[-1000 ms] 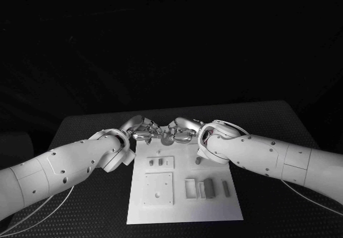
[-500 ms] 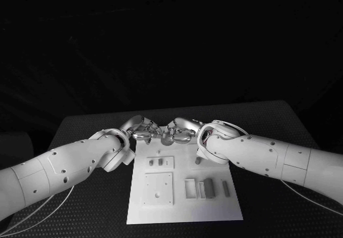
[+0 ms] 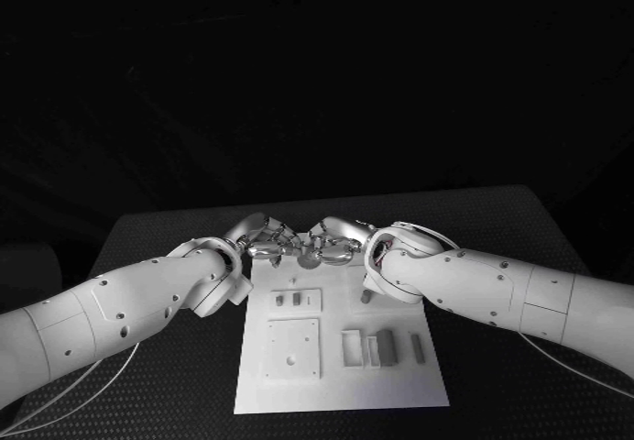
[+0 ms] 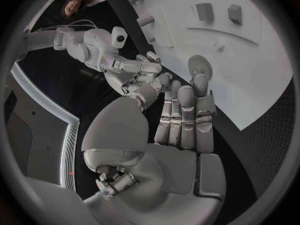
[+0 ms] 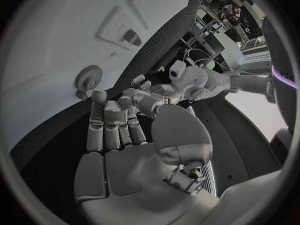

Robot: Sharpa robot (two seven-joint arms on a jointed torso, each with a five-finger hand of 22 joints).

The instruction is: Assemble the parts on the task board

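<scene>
Both hands meet fingertip to fingertip over the far edge of the white task board point(image 3: 337, 385). My left hand point(image 3: 265, 240) comes in from the left and my right hand point(image 3: 341, 241) from the right. A small grey gear point(image 3: 308, 259) sits between their fingertips, just above the board. The gear point(image 4: 200, 67) lies against a fingertip of the left hand, with the right hand's fingers point(image 4: 139, 80) close beside it. The gear point(image 5: 89, 77) also lies against a fingertip of the right hand. How firmly each hand grips it is hard to tell.
On the board lie a small plate with two dark pegs point(image 3: 298, 299), a square plate with holes point(image 3: 293, 348), a group of upright slotted parts point(image 3: 383, 346) and a single peg point(image 3: 365, 295). Black table point(image 3: 158, 385) surrounds the board on all sides.
</scene>
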